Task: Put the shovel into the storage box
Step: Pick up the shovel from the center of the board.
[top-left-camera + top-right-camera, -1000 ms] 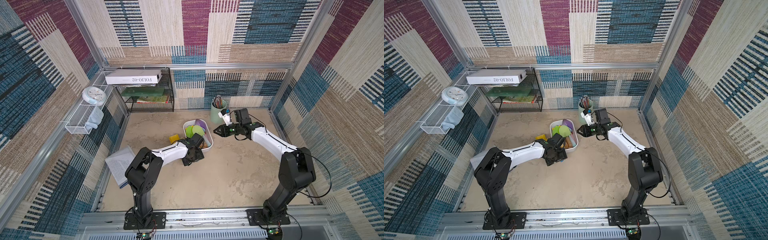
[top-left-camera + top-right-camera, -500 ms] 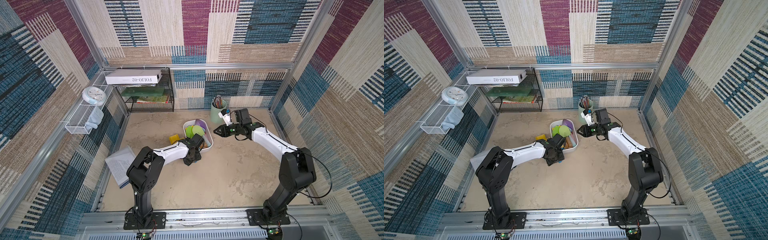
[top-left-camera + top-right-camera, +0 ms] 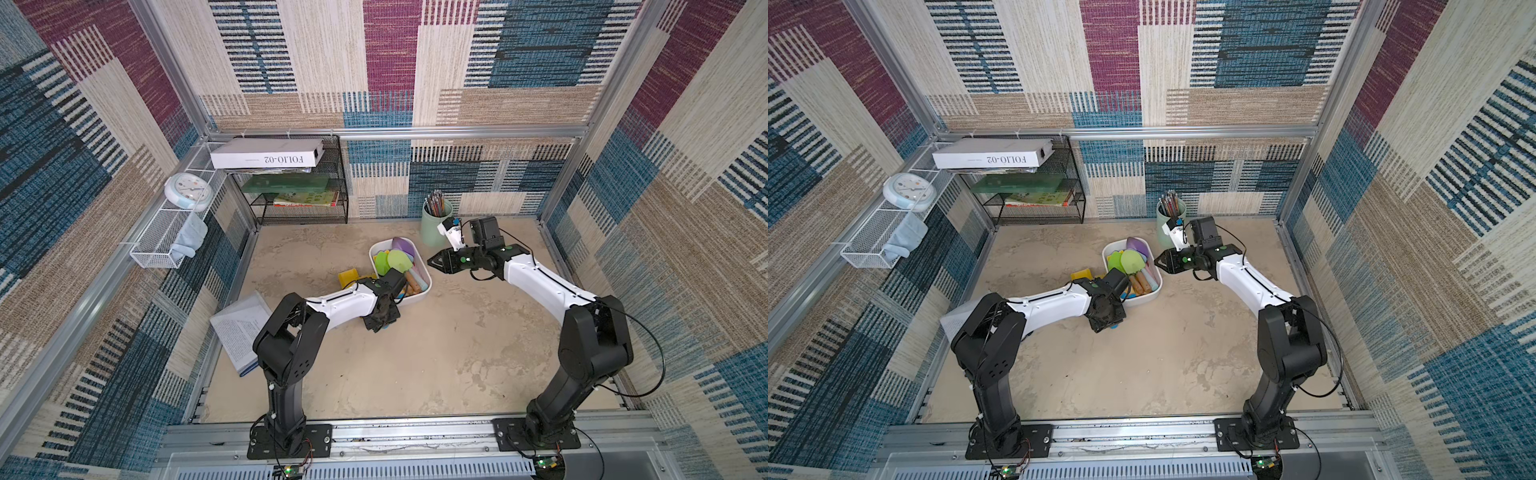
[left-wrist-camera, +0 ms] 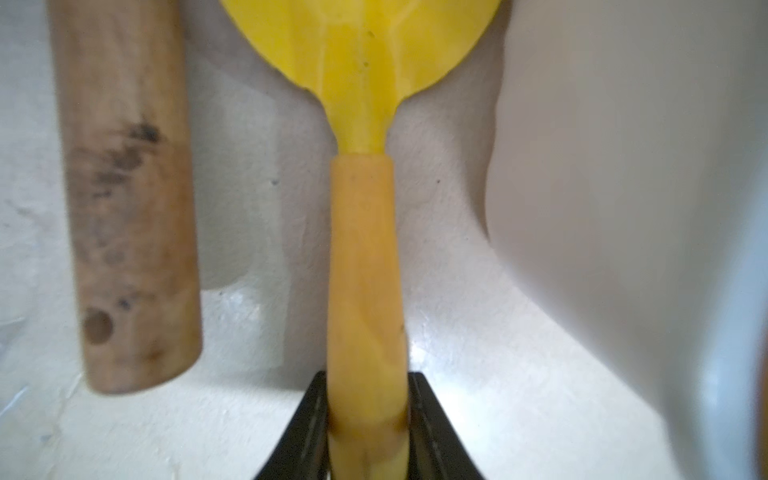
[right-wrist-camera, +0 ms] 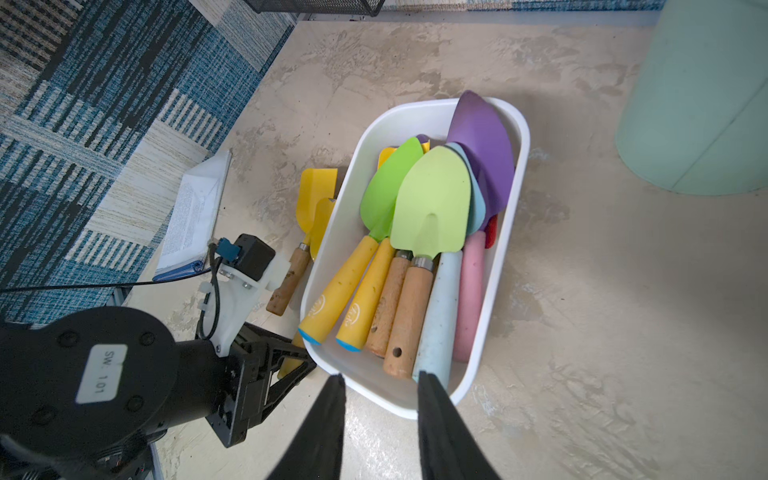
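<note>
Clamping smooth yellow shovel (image 4: 361, 249) handle, L gripper (image 4: 368, 388) by white plastic storage box (image 5: 506, 245); R gripper (image 5: 380, 379) part-open, empty.

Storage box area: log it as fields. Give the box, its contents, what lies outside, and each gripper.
box: white tub on the table, holding a pile of shovels
top of pile: light green shovel, purple shovel beside it
outside: wood-handled shovel and yellow-handled shovel, both with yellow blades, beside the box
left gripper: jaws against both sides of the yellow-handled shovel's handle
right gripper: open, empty, near the box
</note>
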